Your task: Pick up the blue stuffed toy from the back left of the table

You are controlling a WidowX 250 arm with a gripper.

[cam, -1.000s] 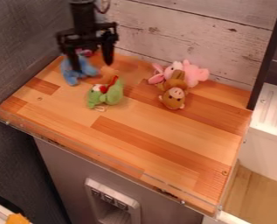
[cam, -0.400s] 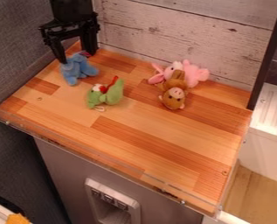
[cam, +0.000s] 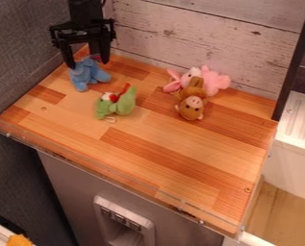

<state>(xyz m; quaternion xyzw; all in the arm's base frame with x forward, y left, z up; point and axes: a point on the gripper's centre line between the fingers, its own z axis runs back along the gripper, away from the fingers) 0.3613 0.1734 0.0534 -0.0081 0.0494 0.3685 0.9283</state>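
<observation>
Blue plush toy (cam: 88, 77) is flanked at its upper end by the claw (cam: 88, 62), whose fingers are spread apart near the tabletop's (cam: 180, 153) far left corner, its soft body best centred between them before being squeezed.

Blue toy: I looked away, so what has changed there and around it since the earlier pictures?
The gripper went left in the picture, then slightly back right, and is at the blue toy. That toy shifted slightly right and up in the picture; whether it is held, I cannot tell. Green toy, brown toy and pink toy stayed put.
</observation>
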